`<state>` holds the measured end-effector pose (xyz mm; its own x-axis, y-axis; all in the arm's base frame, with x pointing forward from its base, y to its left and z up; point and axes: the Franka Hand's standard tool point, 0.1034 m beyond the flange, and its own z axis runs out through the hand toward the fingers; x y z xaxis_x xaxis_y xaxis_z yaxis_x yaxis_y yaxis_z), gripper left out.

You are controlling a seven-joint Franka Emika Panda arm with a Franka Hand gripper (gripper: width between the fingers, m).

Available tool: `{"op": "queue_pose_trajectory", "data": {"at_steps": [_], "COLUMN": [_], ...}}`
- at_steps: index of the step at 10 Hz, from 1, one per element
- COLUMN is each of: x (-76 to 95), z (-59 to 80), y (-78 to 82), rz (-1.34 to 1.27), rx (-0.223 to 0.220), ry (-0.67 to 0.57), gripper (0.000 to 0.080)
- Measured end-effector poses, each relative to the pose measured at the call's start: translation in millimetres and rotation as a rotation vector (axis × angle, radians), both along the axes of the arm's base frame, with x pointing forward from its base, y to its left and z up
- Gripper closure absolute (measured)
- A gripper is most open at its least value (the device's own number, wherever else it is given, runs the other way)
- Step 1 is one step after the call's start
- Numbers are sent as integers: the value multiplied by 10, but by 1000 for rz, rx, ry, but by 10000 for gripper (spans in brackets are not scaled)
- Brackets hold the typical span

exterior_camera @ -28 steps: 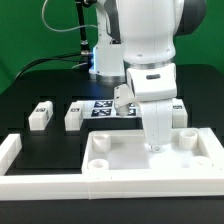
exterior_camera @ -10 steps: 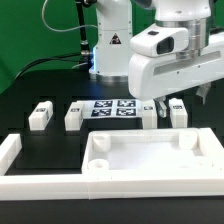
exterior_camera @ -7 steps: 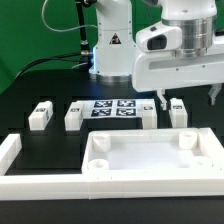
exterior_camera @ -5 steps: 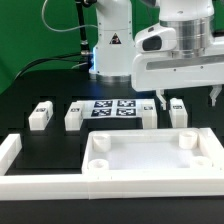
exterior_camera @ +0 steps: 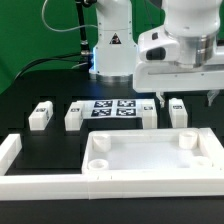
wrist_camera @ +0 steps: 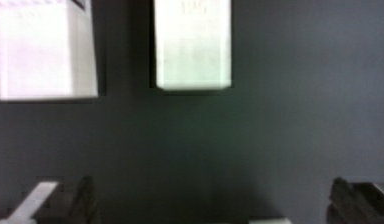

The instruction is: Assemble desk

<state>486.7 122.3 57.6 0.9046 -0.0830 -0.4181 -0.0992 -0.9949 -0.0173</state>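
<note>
The white tray-like tabletop [exterior_camera: 150, 155] lies at the front with its corner sockets facing up. Two short white legs [exterior_camera: 38, 116] [exterior_camera: 75, 115] lie behind it toward the exterior view's left. Two more legs [exterior_camera: 148, 114] [exterior_camera: 178, 112] lie toward its right. My gripper [exterior_camera: 188, 100] hangs open and empty just above the table over the right pair, with its fingers either side of the far right leg. In the wrist view two legs [wrist_camera: 192, 45] [wrist_camera: 43, 52] lie on the black table ahead of my open gripper [wrist_camera: 207, 205].
The marker board [exterior_camera: 112, 108] lies flat between the leg pairs. A long white border bar [exterior_camera: 45, 183] runs along the front, with a raised end piece [exterior_camera: 9, 150] at the exterior view's left. The arm's base [exterior_camera: 108, 45] stands behind, before a green backdrop.
The gripper has left the tabletop, risen, and moved back and toward the exterior view's right to hover over the right legs. In the last half second it drifted slightly left.
</note>
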Motion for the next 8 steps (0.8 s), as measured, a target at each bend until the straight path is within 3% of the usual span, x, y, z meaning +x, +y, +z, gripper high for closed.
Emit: {"op": "queue_pose_trajectory", "data": {"at_steps": [4,6,8], "x": [-48,-213,-318], "z": [-71,-171,-168], "y": [-4,43,80], "rz": [21,34,63], "rx": [20,37,51], "ry": [242,309,395], "gripper": [151,151,151]}}
